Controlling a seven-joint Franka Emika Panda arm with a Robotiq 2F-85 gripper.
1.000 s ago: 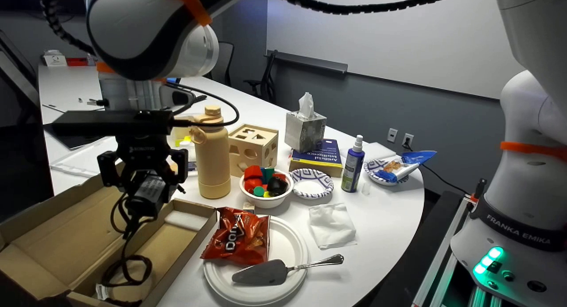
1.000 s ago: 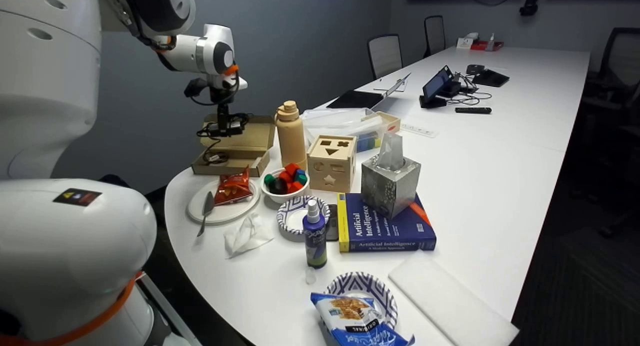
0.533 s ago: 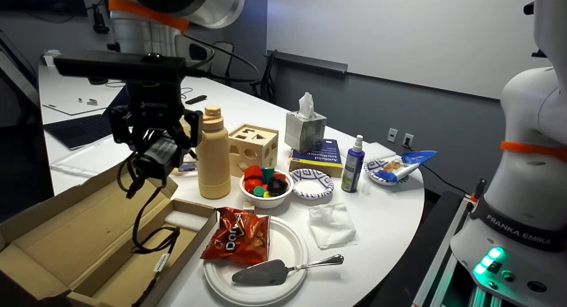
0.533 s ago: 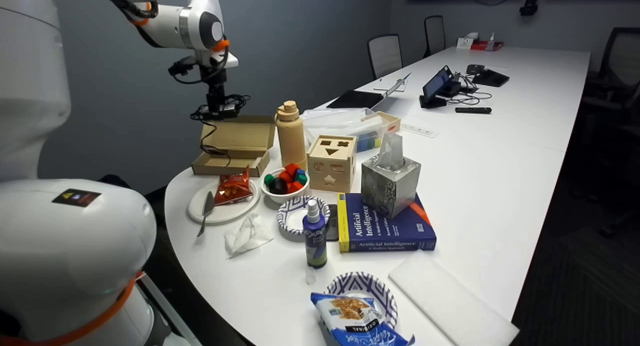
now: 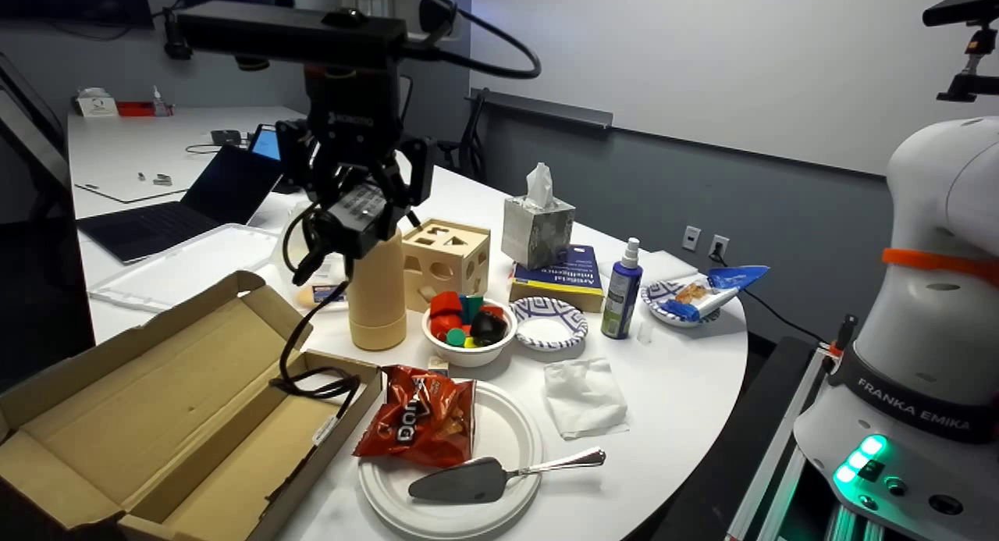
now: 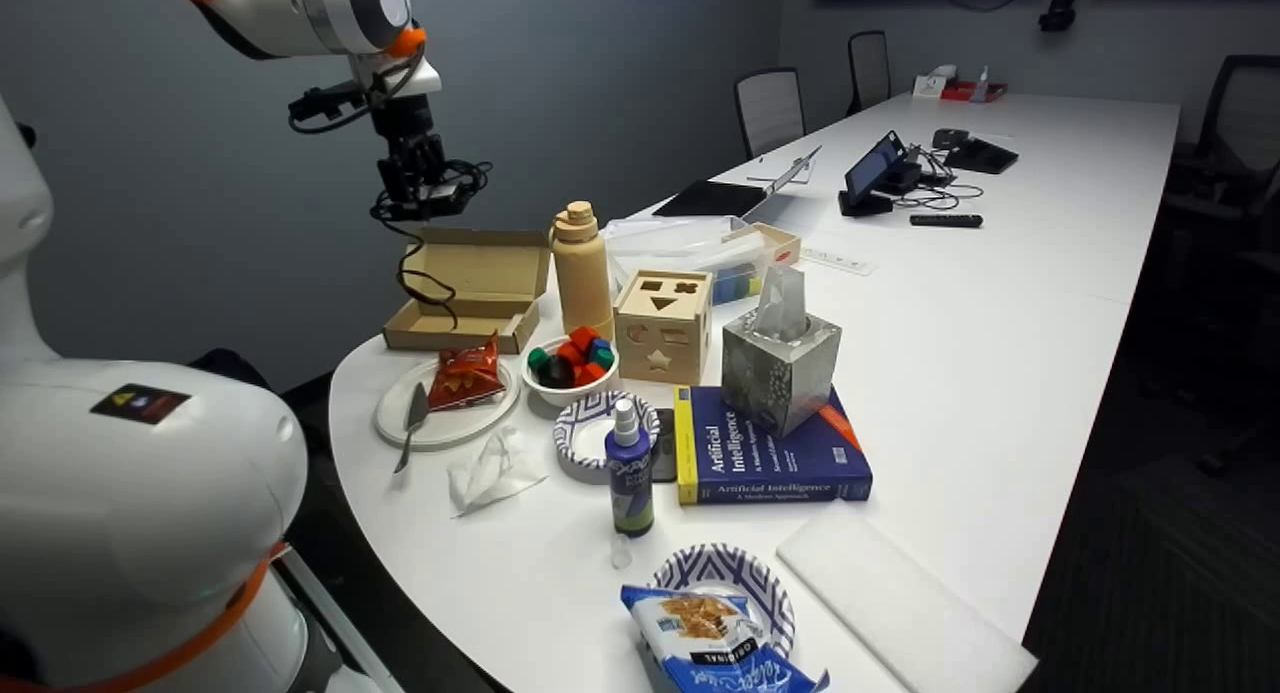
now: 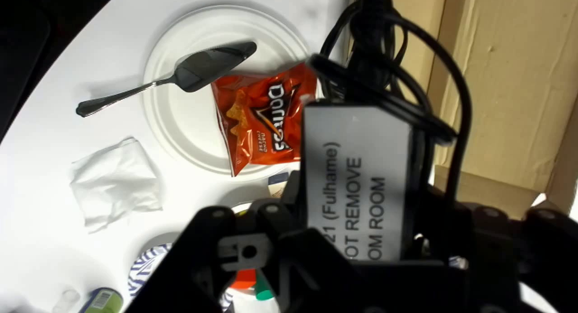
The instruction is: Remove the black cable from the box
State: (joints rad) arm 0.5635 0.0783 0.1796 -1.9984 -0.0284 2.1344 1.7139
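Observation:
The black cable (image 5: 286, 354) has a black power brick (image 5: 360, 213) with a pale label. My gripper (image 5: 355, 193) is shut on this brick and holds it well above the table, to the bottle side of the box. The brick (image 7: 356, 168) fills the space between my fingers in the wrist view, with looped cable (image 7: 464, 100) beside it. In both exterior views the cable hangs from the brick, and its lower loop and white tag are low over the box (image 5: 234, 478), along its plate-side wall. The cardboard box (image 6: 490, 263) stands open, lid folded back. Whether the cable's end touches the box is unclear.
A plate (image 5: 511, 455) with a red chip bag (image 5: 425, 420) and cake server (image 5: 468, 482) stands beside the box. A tall tan bottle (image 5: 378, 307), a wooden shape cube (image 5: 445, 268) and a bowl of blocks (image 5: 468, 357) stand close to the gripper.
My gripper has risen with the brick and moved from over the box towards the bottle. The cable has been drawn up and across, its coil lifting off the box floor.

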